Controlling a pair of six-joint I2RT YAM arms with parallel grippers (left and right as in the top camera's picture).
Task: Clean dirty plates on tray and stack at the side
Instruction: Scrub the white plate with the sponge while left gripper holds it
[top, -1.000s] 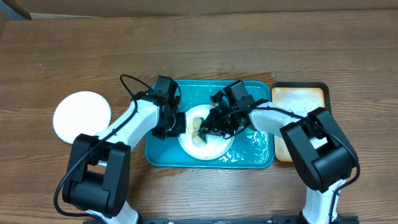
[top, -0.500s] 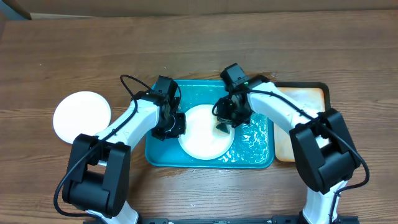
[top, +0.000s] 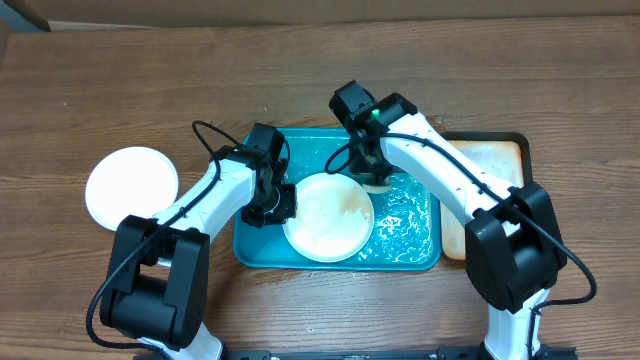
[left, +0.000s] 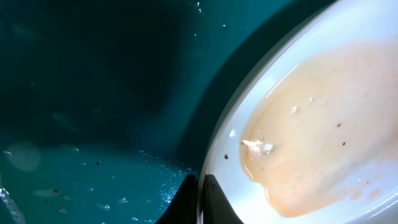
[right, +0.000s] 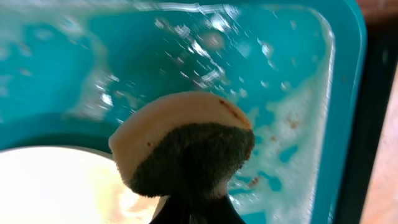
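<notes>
A white plate (top: 325, 218) with a pale wet film lies on the teal tray (top: 410, 235). My left gripper (top: 280, 203) is shut on the plate's left rim; the left wrist view shows the rim (left: 217, 168) pinched between the fingers (left: 200, 199). My right gripper (top: 368, 170) is shut on a sponge (right: 186, 143), cream with a dark scrub side, held over the tray just past the plate's upper right edge. A second white plate (top: 131, 187) lies on the table to the left. The pale yellow-green plate is out of view.
A smaller black-rimmed tray (top: 485, 160) with orange-stained cream inside sits right of the teal tray. Soapy foam (right: 292, 162) covers the teal tray's right part. Wooden table all round.
My right gripper has lifted the sponge off the plate and moved it up toward the tray's far edge. The plate has shifted slightly left. The left gripper holds the rim as before.
</notes>
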